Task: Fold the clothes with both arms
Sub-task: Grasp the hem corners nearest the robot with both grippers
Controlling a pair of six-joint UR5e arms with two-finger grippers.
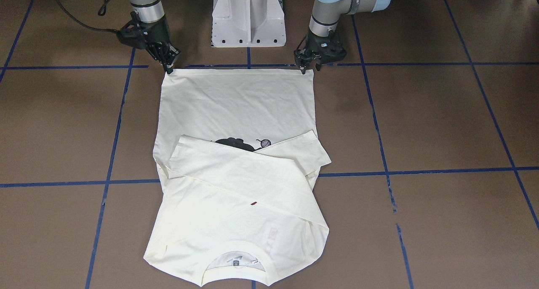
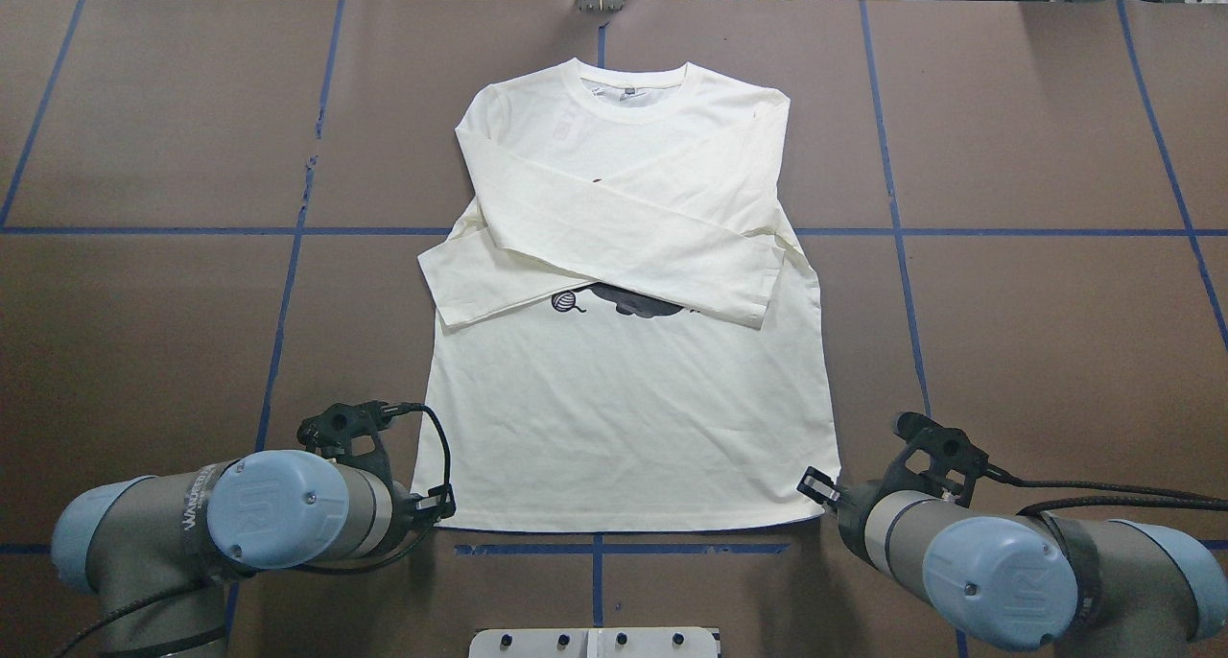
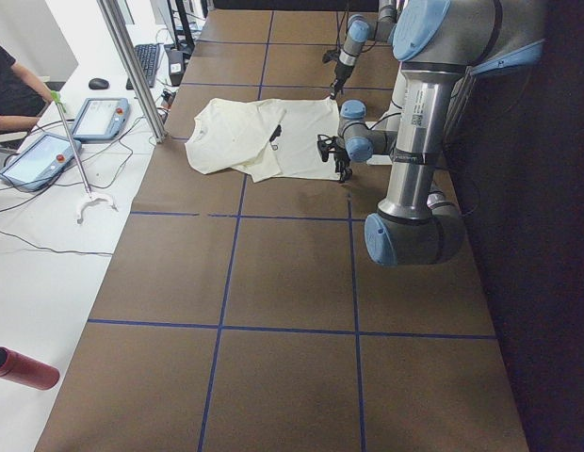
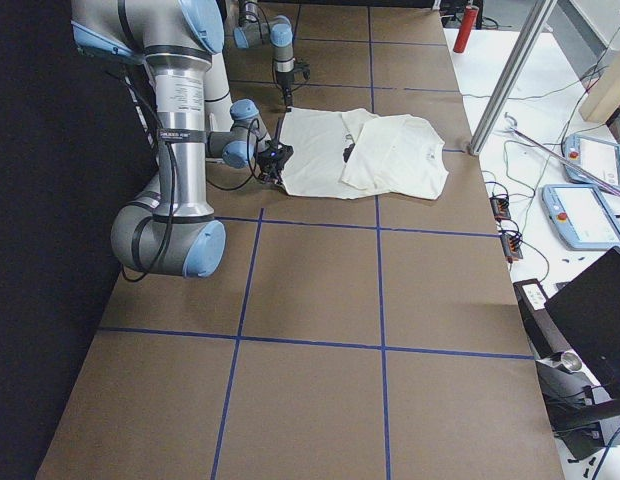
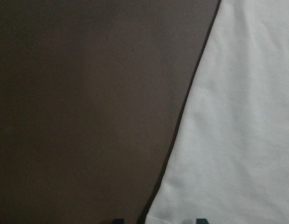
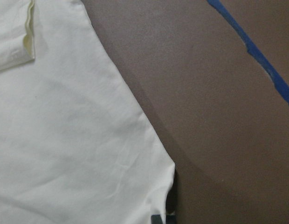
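A cream long-sleeve T-shirt lies flat on the brown table, print side up. Taking the overhead view as the clock face, its collar sits at the 12 o'clock end, far from the robot. Its hem runs along the 6 o'clock end, just beside a blue tape line.

The 2 sleeves are folded over the chest and cross each other. The upper sleeve slants down to a cuff at about 4 o'clock. The lower sleeve ends in a cuff that pokes past the body's side edge at about 9 o'clock. A black cat print and a small yarn-ball drawing peek out just below the crossed sleeves.

The left gripper is down at the hem's 7 o'clock corner and is released. Its wrist view shows 2 fingertips set apart, 1 over bare table and 1 over cloth, straddling the shirt's side edge.

The right gripper is at the hem's 5 o'clock corner. Its fingers are drawn to a point there, and in its wrist view the corner of cloth puckers up into the tip. It looks clenched on that corner.

The white pedestal base stands at 6 o'clock, between the 2 arms.
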